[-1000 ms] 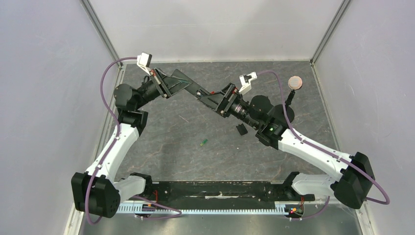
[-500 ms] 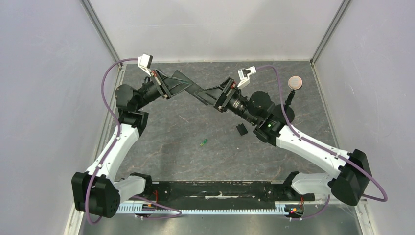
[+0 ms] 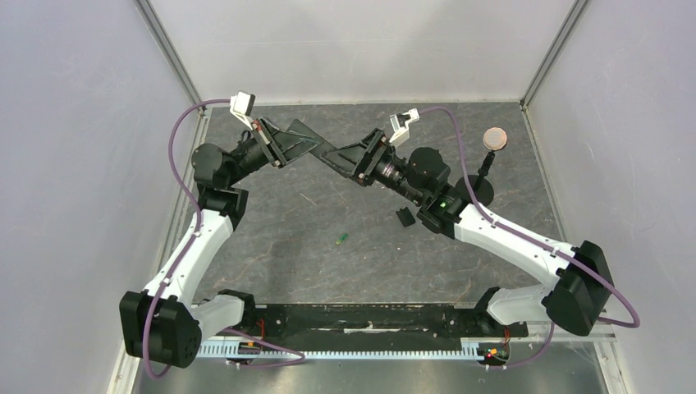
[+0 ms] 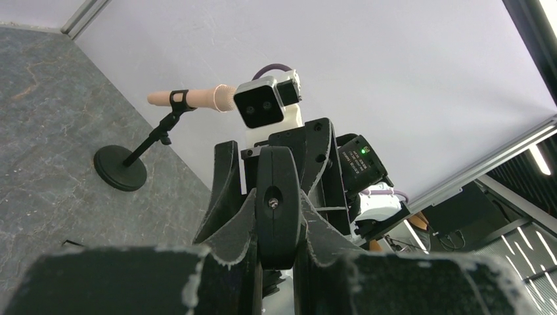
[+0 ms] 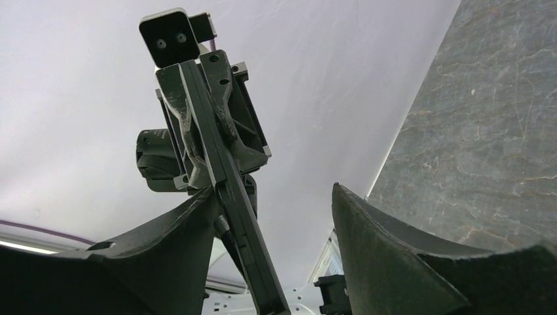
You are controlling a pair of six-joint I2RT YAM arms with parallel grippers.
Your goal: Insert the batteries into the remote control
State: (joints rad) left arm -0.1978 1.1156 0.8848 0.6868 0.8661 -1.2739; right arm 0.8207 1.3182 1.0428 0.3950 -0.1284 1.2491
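Nearest the arm bases, in the lower middle of the top view, the green battery point(image 3: 341, 239) is lying loose on the table point(image 3: 271, 254), well apart from both claws. A small black piece point(image 3: 405, 217) is lying to its upper right, and the dark battery is not showing anywhere. Being round, the green one is probably going to roll away if a finger nudges it off-centre. Further back, in the upper middle of the frame, the remote point(image 3: 328, 152) is hanging in the air. The left claw point(image 3: 305, 141) is clamping one end, while the right claw point(image 3: 346, 158) is standing apart around the other end. The bar is sitting against or just beside one finger point(image 5: 151, 256) and well clear of the other. Closing from this offset is likely going to shove the bar sideways and twist it in the left grip, and releasing too early is going to drop it. Farthest, at the upper right, the stand point(image 3: 482, 176) is sitting near the right arm, so a wide swing is risking a knock.
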